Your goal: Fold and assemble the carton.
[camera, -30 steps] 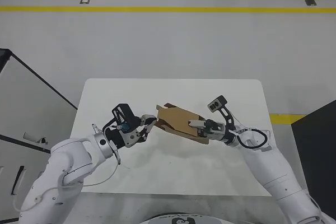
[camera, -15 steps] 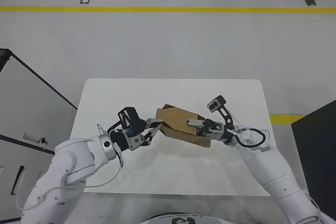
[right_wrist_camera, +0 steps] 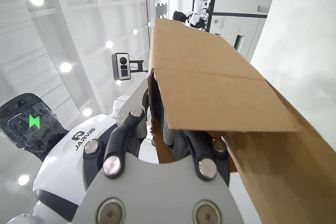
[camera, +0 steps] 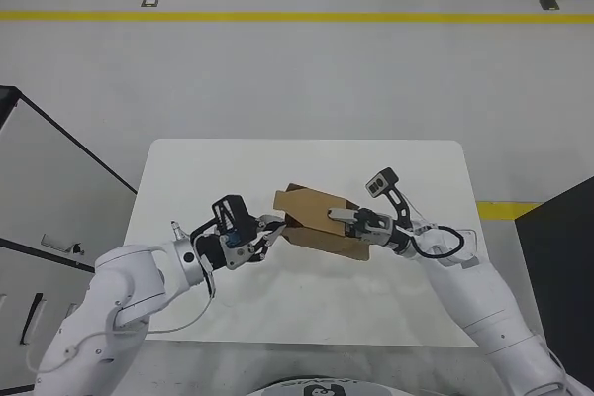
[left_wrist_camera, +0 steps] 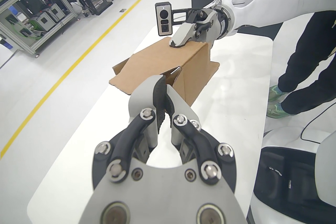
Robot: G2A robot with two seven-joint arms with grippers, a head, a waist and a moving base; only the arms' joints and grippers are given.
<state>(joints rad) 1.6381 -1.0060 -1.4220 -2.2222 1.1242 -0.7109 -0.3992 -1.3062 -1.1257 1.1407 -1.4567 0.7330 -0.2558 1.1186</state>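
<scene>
While clamping the carton (camera: 312, 213) at its right end with the right gripper (camera: 340, 217), holds the left gripper (camera: 271, 232), fingers (left_wrist_camera: 143, 95) pressed together, at the left end.

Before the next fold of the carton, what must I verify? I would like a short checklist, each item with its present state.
1. Right pincer clamps the carton wall: ok.
2. Left pincer is shut at the carton's near end: ok.
3. Left pincer really grips cardboard: cannot tell.
4. Carton is opened into a tube: ok.
5. End flaps are folded in: not ok.
</scene>
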